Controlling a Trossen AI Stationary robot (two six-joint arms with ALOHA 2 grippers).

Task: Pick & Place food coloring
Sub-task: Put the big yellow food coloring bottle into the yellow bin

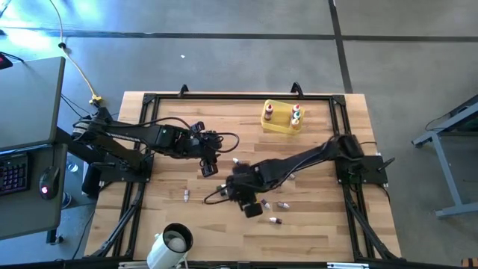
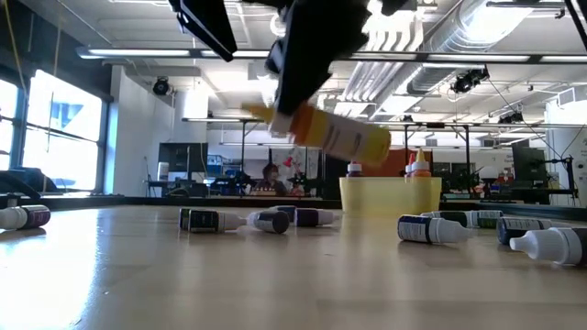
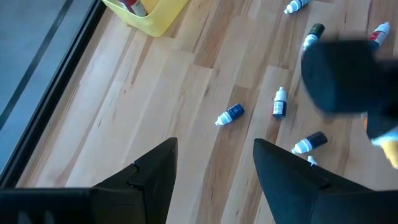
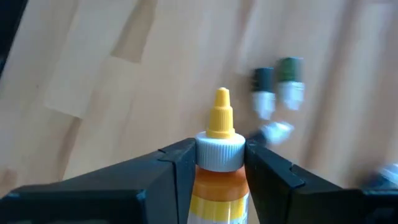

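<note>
The right claw (image 4: 217,167) is pinching a yellow bottle (image 4: 219,155) of food coloring, one finger on each side just under its white collar, with the pointed yellow cap sticking out past the fingertips. In the low view this bottle (image 2: 328,131) hangs tilted in the air, clear of the tabletop (image 2: 275,284), with the dark arm above it. From above, the right claw (image 1: 251,207) sits over the middle of the tabletop (image 1: 164,217), toward the near edge.

The left claw (image 3: 214,168) hovers over bare wood with its fingers partly open and nothing between them. In the high view it (image 1: 208,167) is left of center, near the right arm but not touching it.

Most of the rest of the food coloring lies scattered on its side. Small dark bottles with white caps (image 3: 230,114) lie on the wood, some of them close together, and several more (image 2: 209,220) lie in a loose row across the low view. One small bottle (image 1: 186,195) lies alone to the left of the right claw, and two others (image 1: 275,220) lie just beside it toward the near edge.

A yellow tray (image 1: 281,119) stands at the far side of the tabletop with a few bottles upright inside. A white mug (image 1: 173,244) sits at the near edge.
</note>
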